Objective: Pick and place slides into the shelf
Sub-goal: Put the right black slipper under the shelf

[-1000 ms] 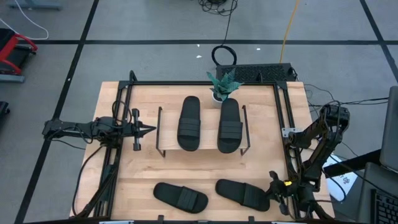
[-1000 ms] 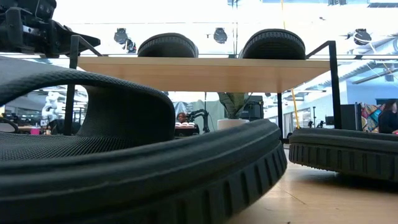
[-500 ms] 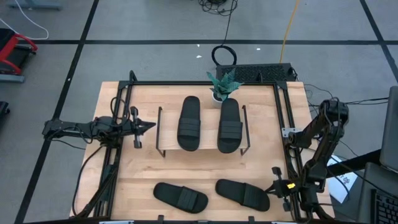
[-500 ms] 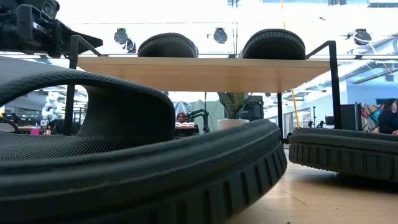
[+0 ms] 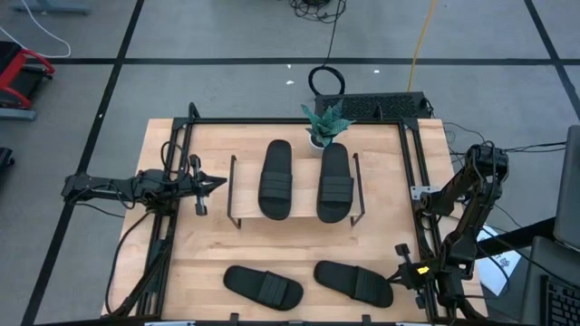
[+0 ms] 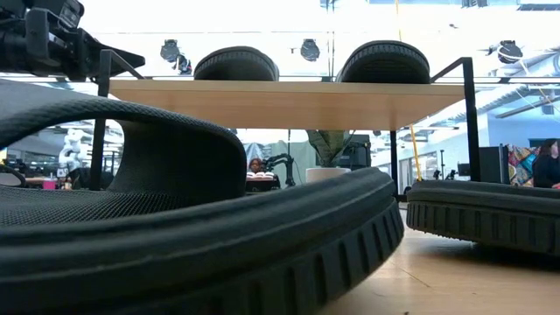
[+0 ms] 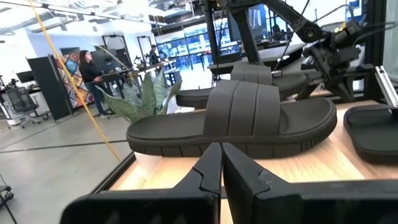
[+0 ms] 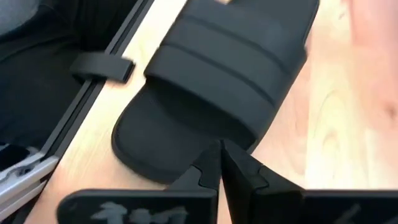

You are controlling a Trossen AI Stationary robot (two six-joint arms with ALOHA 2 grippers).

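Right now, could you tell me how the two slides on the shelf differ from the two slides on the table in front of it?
The shelf slides sit raised on the shelf top board; the table slides lie on the table. The shelf slides lie parallel, pointing front to back; the table slides lie crosswise, end to end, slightly angled. All four are matching black ribbed-strap slides, none gripped.

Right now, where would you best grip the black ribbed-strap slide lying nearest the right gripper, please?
Probably the wide ribbed strap of that black slide, taken from above: it arches off the flat sole, which lies flush on the wooden tabletop. The right gripper is shut beside it.
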